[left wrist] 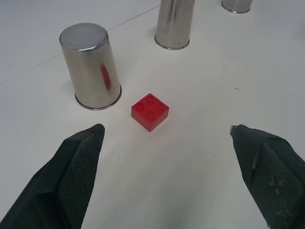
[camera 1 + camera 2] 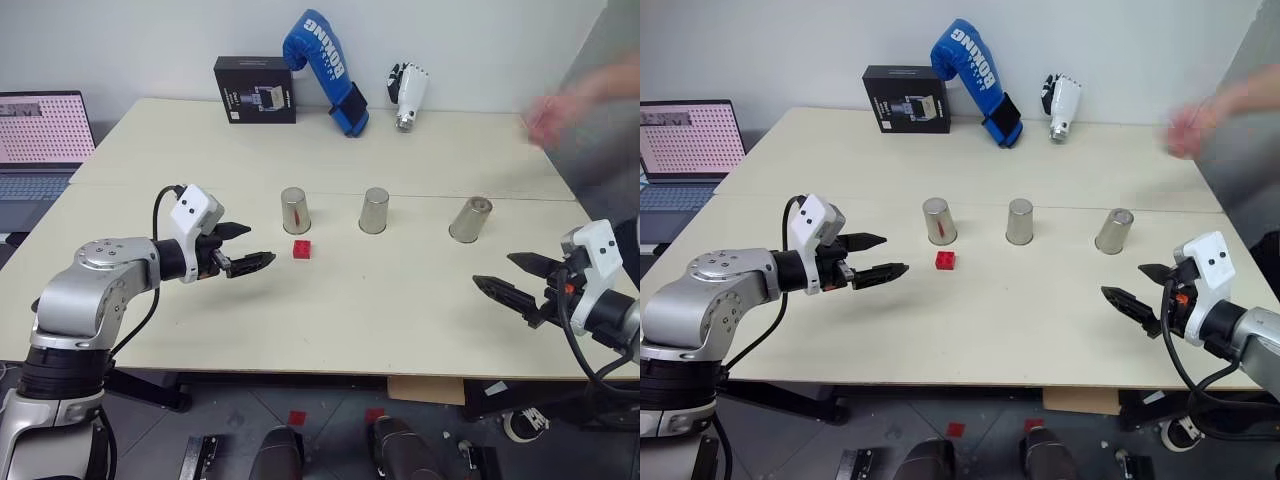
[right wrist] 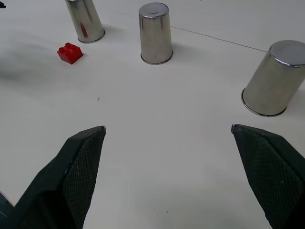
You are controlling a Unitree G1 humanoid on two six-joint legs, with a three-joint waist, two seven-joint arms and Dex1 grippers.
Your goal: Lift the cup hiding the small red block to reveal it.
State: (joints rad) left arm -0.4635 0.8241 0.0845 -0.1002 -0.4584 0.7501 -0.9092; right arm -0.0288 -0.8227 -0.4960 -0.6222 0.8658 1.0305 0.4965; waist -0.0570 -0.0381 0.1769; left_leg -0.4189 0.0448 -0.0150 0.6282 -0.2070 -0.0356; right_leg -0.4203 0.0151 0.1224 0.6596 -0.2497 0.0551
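Three silver metal cups stand upside down in a row on the table: a left cup (image 2: 295,210), a middle cup (image 2: 374,210) and a right cup (image 2: 470,219). The small red block (image 2: 301,249) lies uncovered on the table just in front of the left cup, also seen as the red block (image 1: 150,111). My left gripper (image 2: 240,247) hovers open to the left of the block, holding nothing. My right gripper (image 2: 513,275) is open and empty near the table's right front, in front of the right cup (image 3: 275,79).
A black box (image 2: 255,90), a blue boxing glove (image 2: 325,68) and a white-and-black glove (image 2: 408,95) sit along the table's far edge. A laptop (image 2: 40,140) stands at the left. A person's blurred hand (image 2: 548,115) is over the far right of the table.
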